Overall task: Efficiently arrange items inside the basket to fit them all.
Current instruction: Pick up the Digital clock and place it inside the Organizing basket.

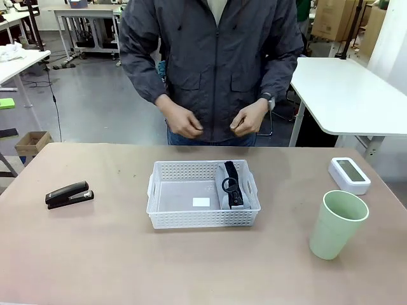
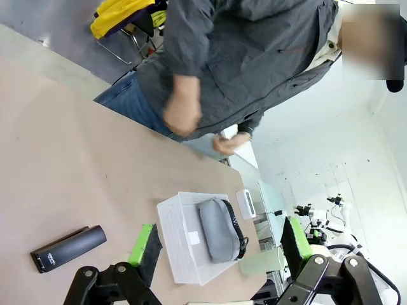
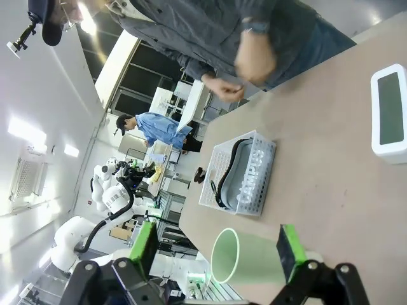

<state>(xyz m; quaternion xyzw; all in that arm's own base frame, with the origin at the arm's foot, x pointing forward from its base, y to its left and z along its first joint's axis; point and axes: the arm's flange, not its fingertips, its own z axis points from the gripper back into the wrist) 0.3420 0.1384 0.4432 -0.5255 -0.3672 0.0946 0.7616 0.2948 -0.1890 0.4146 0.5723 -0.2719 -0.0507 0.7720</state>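
Plenty of bare table (image 1: pixel 127 260) lies on every side of the basket (image 1: pixel 203 219), which sits mid-table, nearer the far edge. Its left half is open floor with a small white label; the pouch (image 1: pixel 230 185) lies along its right wall, strap and ring on top. The cup (image 1: pixel 338 223) stands upright well to the right, the box (image 1: pixel 350 175) just behind it by the far right edge, and the stapler (image 1: pixel 68 194) lies alone well to the left. I hold my left gripper (image 2: pixel 219 243) above the table, fingers spread wide and empty, the basket ahead between them, the stapler off to one side. I hold my right gripper (image 3: pixel 217 248) equally spread and empty, the cup framed between its fingers, untouched. Beyond the far edge the person (image 1: pixel 213 63) stands with both hands curled at the waist
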